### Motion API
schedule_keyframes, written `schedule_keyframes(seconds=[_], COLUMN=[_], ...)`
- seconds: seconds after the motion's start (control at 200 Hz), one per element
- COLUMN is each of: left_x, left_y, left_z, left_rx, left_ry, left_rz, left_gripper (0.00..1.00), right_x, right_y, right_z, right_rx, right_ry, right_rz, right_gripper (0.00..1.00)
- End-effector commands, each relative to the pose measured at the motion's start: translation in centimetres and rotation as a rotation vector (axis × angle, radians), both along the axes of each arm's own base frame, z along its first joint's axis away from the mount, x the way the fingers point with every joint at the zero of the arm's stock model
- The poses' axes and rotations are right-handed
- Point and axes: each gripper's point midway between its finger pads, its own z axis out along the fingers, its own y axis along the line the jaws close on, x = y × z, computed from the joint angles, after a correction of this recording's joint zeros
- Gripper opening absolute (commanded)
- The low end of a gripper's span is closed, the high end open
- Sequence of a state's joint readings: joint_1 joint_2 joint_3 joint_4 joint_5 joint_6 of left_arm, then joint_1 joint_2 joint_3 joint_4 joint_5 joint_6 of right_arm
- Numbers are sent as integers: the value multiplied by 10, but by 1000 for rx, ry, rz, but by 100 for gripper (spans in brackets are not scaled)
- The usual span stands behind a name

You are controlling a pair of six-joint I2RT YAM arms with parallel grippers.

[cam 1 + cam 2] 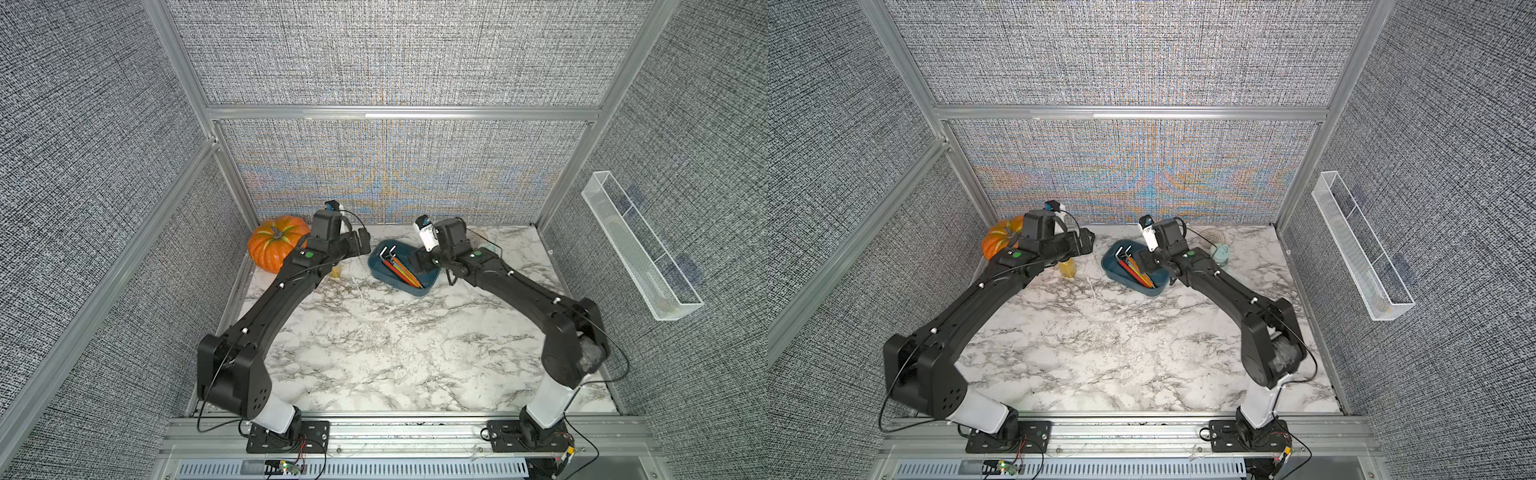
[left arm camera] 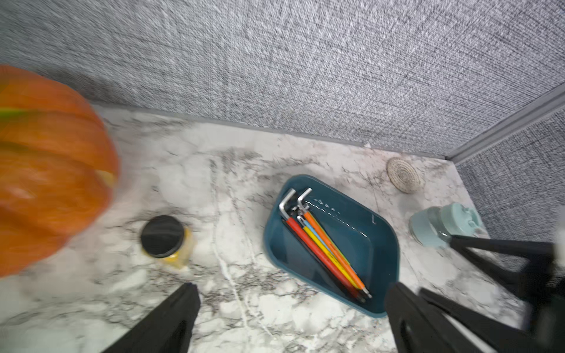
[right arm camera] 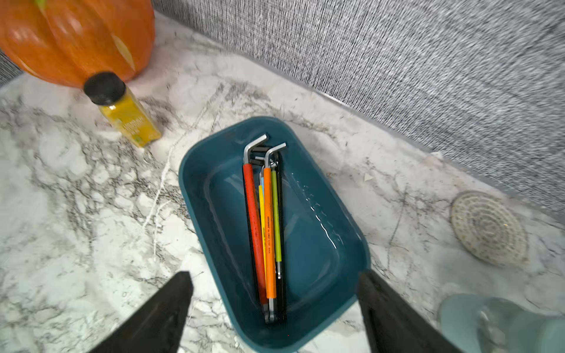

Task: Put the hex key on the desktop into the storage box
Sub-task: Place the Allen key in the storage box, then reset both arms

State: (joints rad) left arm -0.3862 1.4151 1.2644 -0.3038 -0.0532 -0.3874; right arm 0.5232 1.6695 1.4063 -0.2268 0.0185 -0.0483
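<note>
A bundle of hex keys (image 3: 266,226) with red, yellow, orange and green sleeves lies inside the dark teal storage box (image 3: 315,244). The box stands at the back of the marble desktop (image 1: 395,340) in both top views, with the hex keys (image 1: 401,268) lengthwise in it. My right gripper (image 3: 273,275) hangs open high above the box's right part, one finger on each side and nothing between them. My left gripper (image 2: 292,287) is open over bare desktop to the left of the storage box (image 2: 360,244), holding nothing.
An orange pumpkin (image 1: 274,245) sits at the back left, with a yellow spice jar (image 3: 125,113) beside it. A round woven coaster (image 3: 489,227) and a pale blue bottle (image 2: 440,226) lie to the right of the box. A clear mesh tray (image 1: 640,249) hangs on the right wall.
</note>
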Motion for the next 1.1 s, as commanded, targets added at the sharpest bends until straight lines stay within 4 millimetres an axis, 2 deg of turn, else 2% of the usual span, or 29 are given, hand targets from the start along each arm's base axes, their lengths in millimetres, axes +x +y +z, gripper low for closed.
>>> schedule_keyframes(seconds=[0.0,0.06,0.07,0.13,0.185,0.29,0.42,0.546,0.636,0.691,0.711,0.826,0.946,1.091], left_x=[-21,-42,-44,-62,-73,-80,-75,-58,-52,-51,-50,-38,-38,-38], left_y=[58,92,97,128,148,172,190,196,197,196,196,179,179,180], left_z=[22,28,22,22,15,-12,-54,-100,-118,-121,-119,-125,-129,-130], left_rx=[192,285,302,349,352,374,405,408,433,425,421,389,384,372], left_ry=[-212,-330,-333,-413,-439,-446,-430,-357,-366,-399,-418,-435,-442,-437], left_rz=[171,272,285,372,420,490,562,558,560,562,562,460,459,449], left_gripper=[100,100,100,100,100,100,100,100,100,100,100,100,100,100], right_x=[-16,-30,-32,-43,-52,-56,-51,-44,-42,-41,-43,-42,-40,-41], right_y=[-16,-32,-36,-56,-75,-116,-164,-202,-223,-229,-230,-232,-246,-254], right_z=[40,55,57,65,64,61,52,37,25,23,10,-21,-62,-86], right_rx=[105,136,141,164,173,187,167,99,39,15,-5,-30,-7,-17], right_ry=[-87,-131,-138,-185,-215,-263,-280,-281,-305,-341,-335,-374,-339,-367], right_rz=[-59,-96,-105,-153,-202,-336,-531,-683,-752,-760,-745,-683,-721,-710], right_gripper=[99,99,99,99,99,99,99,99,99,99,99,99,99,99])
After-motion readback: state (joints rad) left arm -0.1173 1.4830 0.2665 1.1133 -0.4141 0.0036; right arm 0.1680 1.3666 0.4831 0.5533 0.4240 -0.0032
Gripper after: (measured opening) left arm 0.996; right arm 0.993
